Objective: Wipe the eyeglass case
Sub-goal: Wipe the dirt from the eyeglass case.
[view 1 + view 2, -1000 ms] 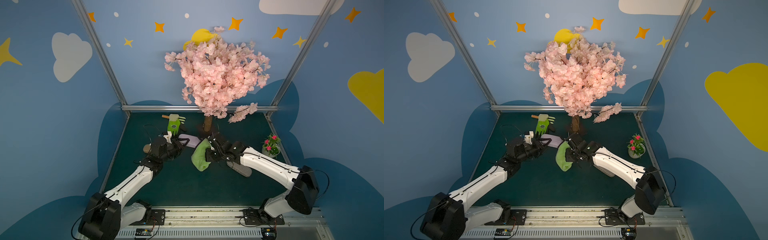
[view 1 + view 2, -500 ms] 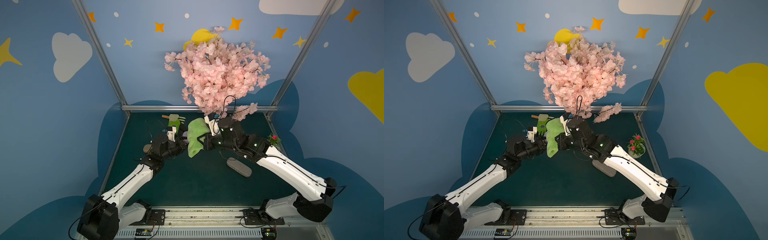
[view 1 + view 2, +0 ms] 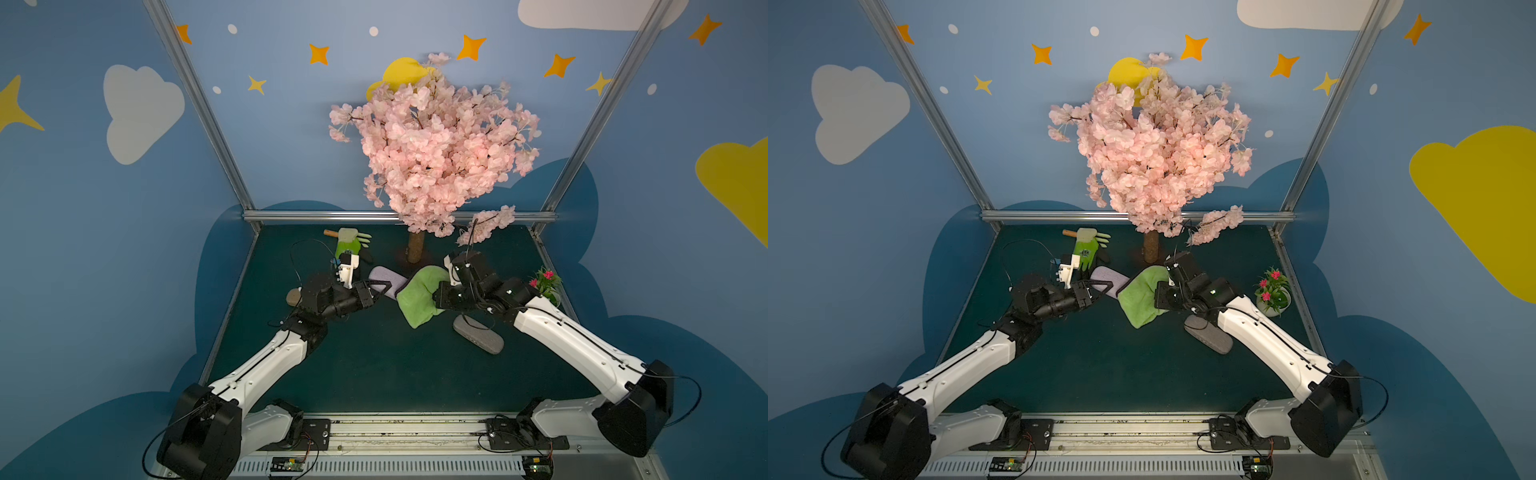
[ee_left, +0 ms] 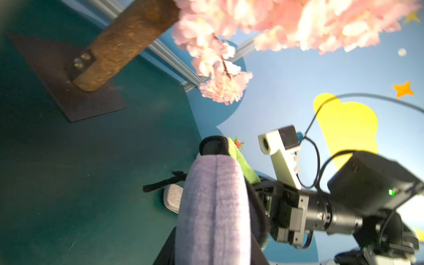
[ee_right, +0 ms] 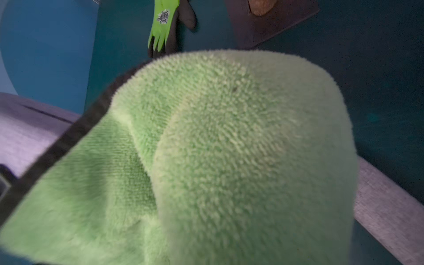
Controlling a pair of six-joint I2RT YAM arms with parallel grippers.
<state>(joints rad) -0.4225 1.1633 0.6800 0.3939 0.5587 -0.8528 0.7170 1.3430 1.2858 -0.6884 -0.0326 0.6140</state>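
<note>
Item: lilac case (image 3: pixel 384 277), which your left gripper (image 3: pixel 379 291) held clamped by one end before the trunk (image 3: pixel 414 249); your right gripper (image 3: pixel 435 297), clenched on the cloth (image 3: pixel 415 301), had swung over it and dropped back against its far end, so wiping looked under way.

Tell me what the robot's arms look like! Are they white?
Mostly. The left arm and right arm have smooth white shells with chunky black joints. The left end effector is black, a white camera block sits on its wrist, and thin black cables loop around.
</note>
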